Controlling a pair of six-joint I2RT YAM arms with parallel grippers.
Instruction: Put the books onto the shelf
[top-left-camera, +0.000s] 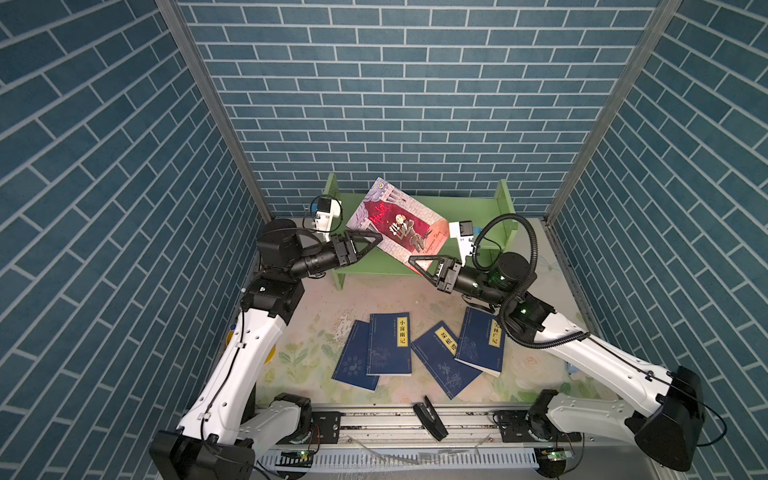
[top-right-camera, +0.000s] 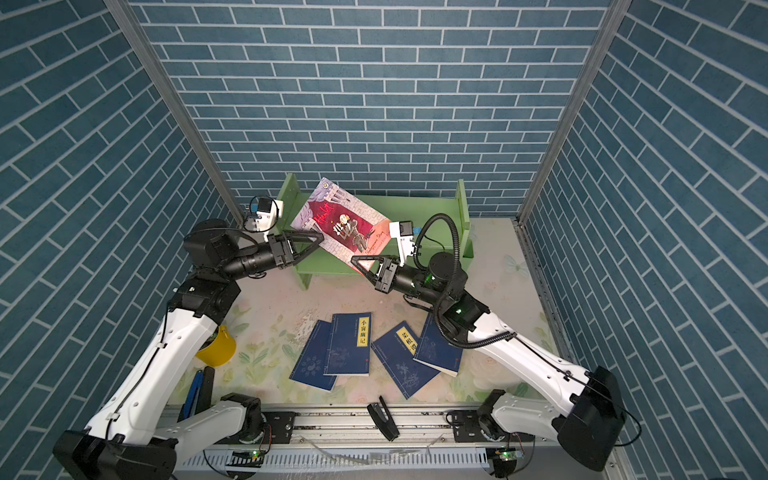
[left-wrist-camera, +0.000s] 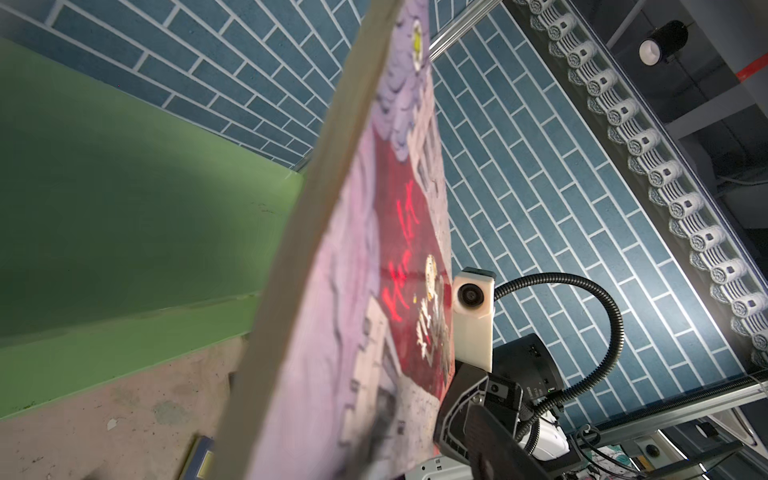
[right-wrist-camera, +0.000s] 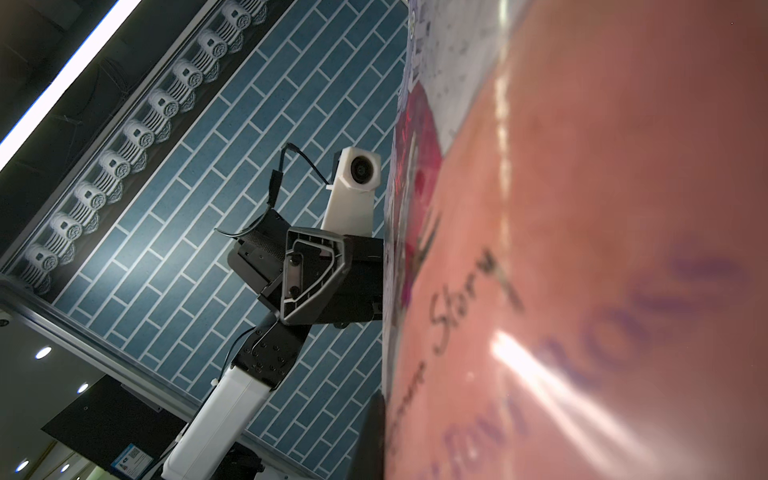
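Note:
The red-and-grey castle book (top-left-camera: 397, 222) (top-right-camera: 343, 222) hangs tilted in the air over the light green shelf (top-left-camera: 469, 208) (top-right-camera: 415, 203). My right gripper (top-left-camera: 413, 261) (top-right-camera: 355, 261) is shut on its lower corner; one dark finger (right-wrist-camera: 374, 436) presses the glossy cover (right-wrist-camera: 582, 249). My left gripper (top-left-camera: 376, 240) (top-right-camera: 319, 240) is at the book's left edge, open, its finger (right-wrist-camera: 316, 274) standing off the cover. The book's page edge (left-wrist-camera: 291, 249) crosses the left wrist view. Several dark blue books (top-left-camera: 390, 345) with yellow labels lie flat on the table.
A black stapler-like tool (top-left-camera: 430, 417) lies on the front rail. A yellow cup (top-right-camera: 216, 347) stands beside the left arm. Blue brick walls close in the back and both sides. The blue books overlap in two pairs (top-left-camera: 480, 340).

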